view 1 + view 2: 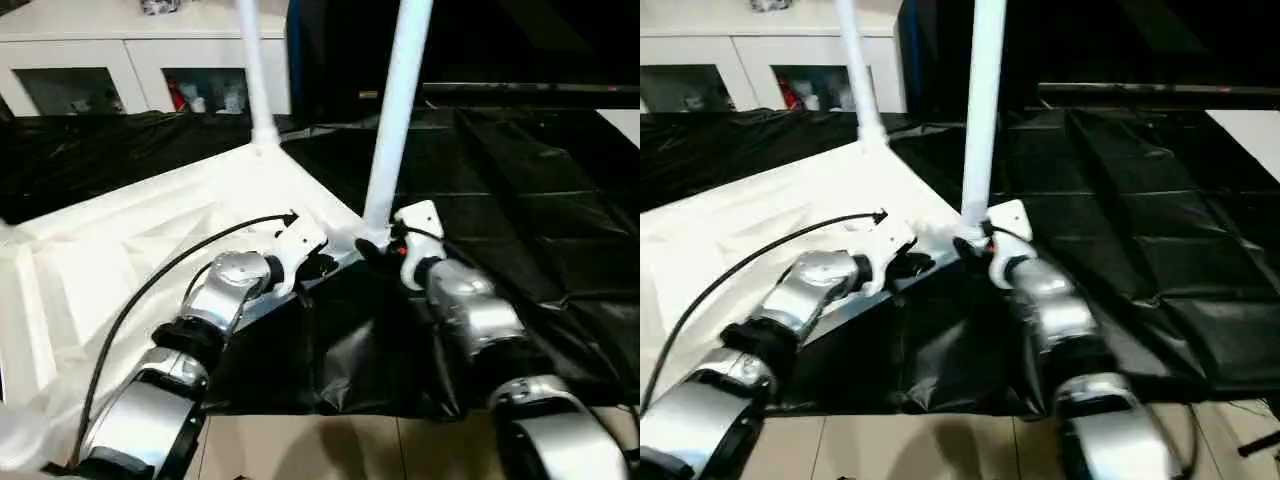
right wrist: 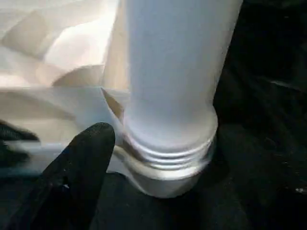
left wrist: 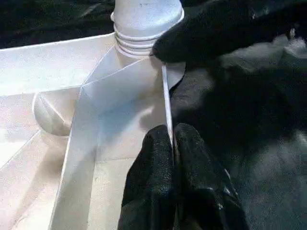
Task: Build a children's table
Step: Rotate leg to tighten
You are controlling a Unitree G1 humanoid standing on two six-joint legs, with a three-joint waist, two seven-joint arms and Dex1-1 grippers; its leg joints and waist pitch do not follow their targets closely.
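Observation:
The white tabletop (image 1: 150, 230) lies upside down on a black sheet, ribbed underside up. Two white legs stand upright in its corner sockets: the near leg (image 1: 395, 120) and the far leg (image 1: 255, 70). My left gripper (image 3: 171, 132) is shut on the thin rim wall (image 3: 165, 96) of the tabletop, a little short of the near corner. My right gripper (image 1: 375, 250) sits at the base of the near leg (image 2: 172, 72), where screw threads (image 2: 168, 155) show above the socket. One black finger (image 2: 84, 172) stands beside the leg with a small gap; the jaws are open around it.
A white cabinet (image 1: 130, 60) with glass doors stands at the back left. The black sheet (image 1: 520, 180) covers the work table to the right and behind. Bare tiled floor (image 1: 330, 445) shows at the near edge, between my forearms.

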